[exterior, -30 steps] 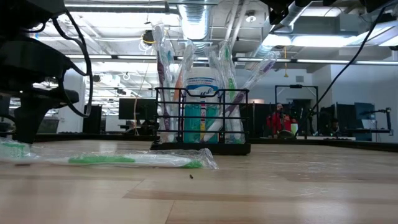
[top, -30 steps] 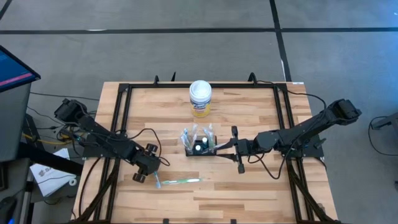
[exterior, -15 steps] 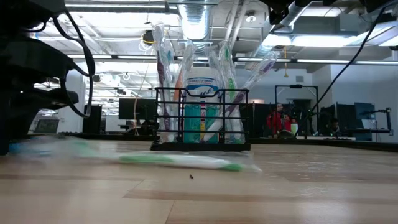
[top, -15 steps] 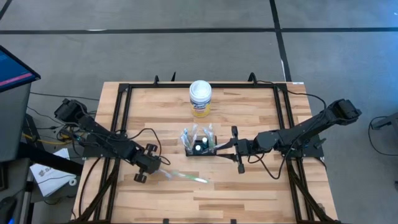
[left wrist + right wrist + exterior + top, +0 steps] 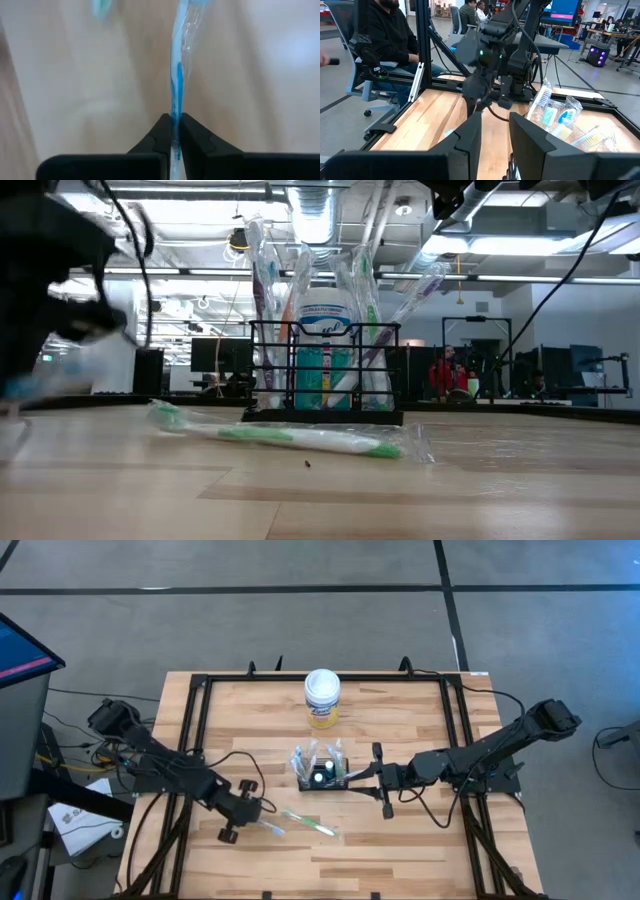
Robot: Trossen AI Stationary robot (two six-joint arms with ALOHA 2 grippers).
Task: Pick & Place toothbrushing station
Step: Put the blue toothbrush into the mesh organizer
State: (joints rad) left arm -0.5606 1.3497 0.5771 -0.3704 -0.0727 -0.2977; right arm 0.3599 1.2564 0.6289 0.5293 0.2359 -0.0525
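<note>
Got the blue toothbrush point(image 5: 176, 75) pinched

My left tool point(image 5: 250, 821), lower left, is clamped on its wrapper; lift gently toward the caddy point(image 5: 322, 777), right tool point(image 5: 378, 778) half-parted nearby.

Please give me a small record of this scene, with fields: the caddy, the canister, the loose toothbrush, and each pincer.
caddy: black wire caddy, table middle, holds wrapped toothbrushes
canister: white-lidded canister, behind caddy
loose toothbrush: green wrapped toothbrush, lying flat before caddy
left pincer: shut on blue wrapped toothbrush
right pincer: at caddy's right side
</note>
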